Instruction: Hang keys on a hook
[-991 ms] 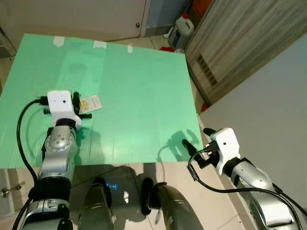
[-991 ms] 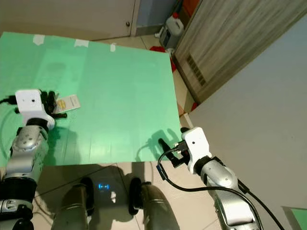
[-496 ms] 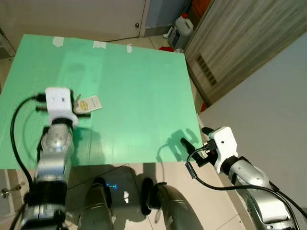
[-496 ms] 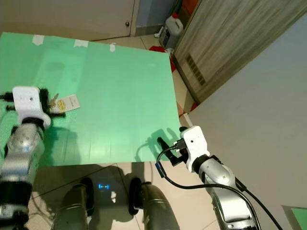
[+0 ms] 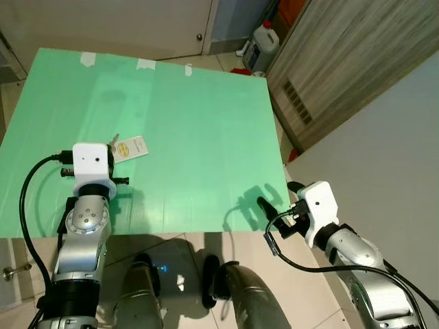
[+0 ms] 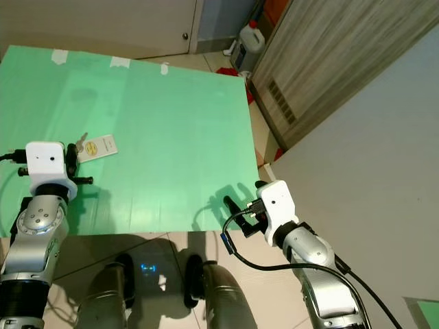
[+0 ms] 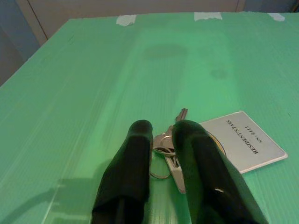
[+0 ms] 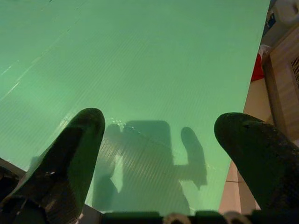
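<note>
Keys (image 7: 168, 151) lie flat on the green worktop (image 5: 199, 123), joined by a ring to a white tag (image 7: 245, 140) printed "RESIDENT PASS" that rests just beside them on the same surface. Left claw (image 7: 161, 130) sits low over the bunch, its two black fingers (image 7: 135, 158) drawn narrow with only a slim gap between the tips; the key ring and one key blade show in that gap and just past the tips, but whether the pads actually pinch the metal cannot be told. From the head camera the left claw (image 5: 103, 161) is near the left edge of the worktop, with the tag (image 5: 129, 148) just to the right of it. Right claw (image 8: 163, 140) hangs spread wide above the near right corner of the worktop, fingers well apart and holding nothing, its shadow falling on the green sheet below. In the head camera it shows at the near right edge of the sheet (image 6: 240, 205). Beyond the far right corner a white jug (image 5: 261, 45) stands on the floor beside a wood-grain cabinet (image 5: 343, 62).
</note>
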Motion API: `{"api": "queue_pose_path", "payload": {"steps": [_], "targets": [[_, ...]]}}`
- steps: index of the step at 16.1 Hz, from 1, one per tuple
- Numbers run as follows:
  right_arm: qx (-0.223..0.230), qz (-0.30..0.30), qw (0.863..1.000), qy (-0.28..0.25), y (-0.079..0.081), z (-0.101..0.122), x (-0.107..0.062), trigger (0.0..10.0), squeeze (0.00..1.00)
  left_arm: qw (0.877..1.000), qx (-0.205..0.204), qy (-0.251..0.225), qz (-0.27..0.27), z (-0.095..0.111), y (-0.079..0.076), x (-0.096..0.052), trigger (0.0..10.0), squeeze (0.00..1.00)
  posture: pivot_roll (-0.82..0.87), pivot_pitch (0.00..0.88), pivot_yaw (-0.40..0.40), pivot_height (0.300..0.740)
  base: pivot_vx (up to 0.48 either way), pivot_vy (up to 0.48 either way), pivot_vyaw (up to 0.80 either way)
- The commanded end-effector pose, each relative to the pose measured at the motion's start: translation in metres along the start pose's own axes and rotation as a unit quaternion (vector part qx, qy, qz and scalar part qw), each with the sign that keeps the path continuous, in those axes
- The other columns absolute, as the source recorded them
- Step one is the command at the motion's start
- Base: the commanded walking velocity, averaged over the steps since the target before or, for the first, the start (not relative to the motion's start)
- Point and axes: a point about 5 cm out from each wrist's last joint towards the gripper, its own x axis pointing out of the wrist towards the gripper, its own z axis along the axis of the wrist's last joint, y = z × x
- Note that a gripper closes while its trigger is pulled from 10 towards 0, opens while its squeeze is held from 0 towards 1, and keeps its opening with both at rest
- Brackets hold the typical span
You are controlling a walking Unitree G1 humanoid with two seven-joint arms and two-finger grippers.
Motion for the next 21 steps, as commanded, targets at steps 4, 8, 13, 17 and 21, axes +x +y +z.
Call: {"api": "queue_pose_path", "payload": {"steps": [4,8,13,17,21], "targets": [[-0.003,-0.008,1.000,0.018,-0.005,-0.008,-0.006,10.0,0.00,1.000,0.006,0.020,-0.009,-0.007,0.001,0.010,10.0,1.00,-0.05,0.294,-0.237,0.710,0.000,0.000,0.00],[-0.004,0.014,1.000,0.018,-0.006,-0.004,-0.021,10.0,0.00,0.998,-0.001,0.058,-0.013,-0.022,0.001,0.019,10.0,1.00,-0.08,0.303,-0.246,0.710,0.000,0.000,0.00],[-0.017,0.086,0.996,0.020,-0.005,0.007,-0.031,10.0,0.00,0.997,-0.005,0.073,-0.022,-0.025,-0.005,0.034,10.0,0.00,-0.14,0.323,-0.278,0.710,0.000,0.000,0.00],[-0.015,0.094,0.995,0.025,-0.005,0.009,-0.036,10.0,0.00,0.997,-0.016,0.072,-0.025,-0.025,-0.011,0.039,10.0,0.00,-0.15,0.326,-0.288,0.710,0.000,0.000,0.00],[-0.006,0.086,0.996,0.029,-0.002,0.006,-0.040,10.0,0.00,0.995,-0.034,0.090,-0.041,-0.035,-0.017,0.036,0.0,0.00,-0.15,0.333,-0.284,0.710,0.000,0.000,0.00]]}}
